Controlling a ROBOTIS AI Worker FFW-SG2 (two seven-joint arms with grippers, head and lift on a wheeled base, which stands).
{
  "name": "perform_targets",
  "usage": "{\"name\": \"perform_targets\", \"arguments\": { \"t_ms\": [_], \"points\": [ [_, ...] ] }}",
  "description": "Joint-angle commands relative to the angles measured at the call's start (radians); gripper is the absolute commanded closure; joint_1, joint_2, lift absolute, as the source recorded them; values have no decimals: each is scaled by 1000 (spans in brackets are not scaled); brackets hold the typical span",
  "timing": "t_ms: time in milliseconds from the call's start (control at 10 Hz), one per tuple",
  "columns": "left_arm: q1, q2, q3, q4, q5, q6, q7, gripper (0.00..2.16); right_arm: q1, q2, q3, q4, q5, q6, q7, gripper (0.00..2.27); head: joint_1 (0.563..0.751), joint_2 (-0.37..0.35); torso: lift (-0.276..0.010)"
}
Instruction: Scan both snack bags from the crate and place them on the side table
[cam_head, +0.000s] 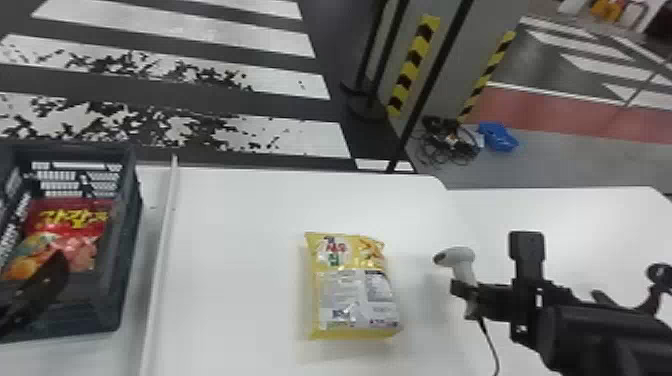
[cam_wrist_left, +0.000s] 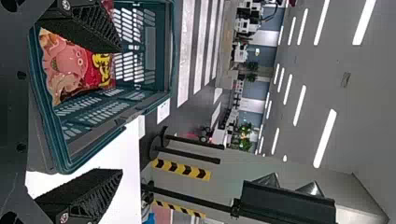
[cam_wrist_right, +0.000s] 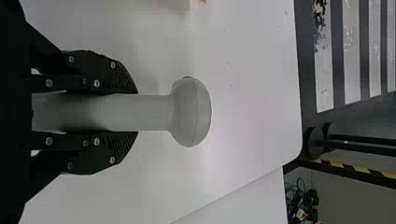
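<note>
A yellow snack bag (cam_head: 355, 285) lies label side up on the white table. In the head view my right gripper (cam_head: 470, 295) is to its right, shut on the grey-white scanner (cam_head: 459, 257); in the right wrist view the gripper (cam_wrist_right: 133, 112) clamps the handle of the scanner (cam_wrist_right: 190, 112) from both sides. The red snack bag (cam_head: 70, 235) leans inside the dark crate (cam_head: 129, 250) at the left. My left gripper (cam_head: 50, 280) is at the crate's near part, over the bag's lower portion. In the left wrist view the left gripper (cam_wrist_left: 120, 112) stands open, one finger overlapping the red bag (cam_wrist_left: 70, 65).
A raised white strip (cam_head: 161, 260) runs across the table (cam_head: 235, 225) between crate and yellow bag. The scanner's cable (cam_head: 490, 345) hangs toward the near edge. Another white tabletop (cam_head: 590, 215) adjoins on the right. A post with black stands rises beyond the far edge.
</note>
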Motion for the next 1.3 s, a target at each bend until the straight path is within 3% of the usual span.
{"name": "perform_targets", "arguments": {
  "t_ms": [0,200,700,1200],
  "points": [
    [0,4,0,-1,4,0,0,83,78,39,-7,-168,-9,97,-2,2256,695,-304,-95],
    [-5,9,-3,-1,10,0,0,83,175,79,-19,-351,-26,195,-3,2256,695,-280,-95],
    [-6,14,-6,-2,24,-12,-1,83,296,145,-12,-684,-84,550,-3,2256,695,-216,-95],
    [-3,14,-12,-2,31,-40,-1,83,329,200,99,-877,-82,550,-26,2256,695,-122,-95]
  ]
}}
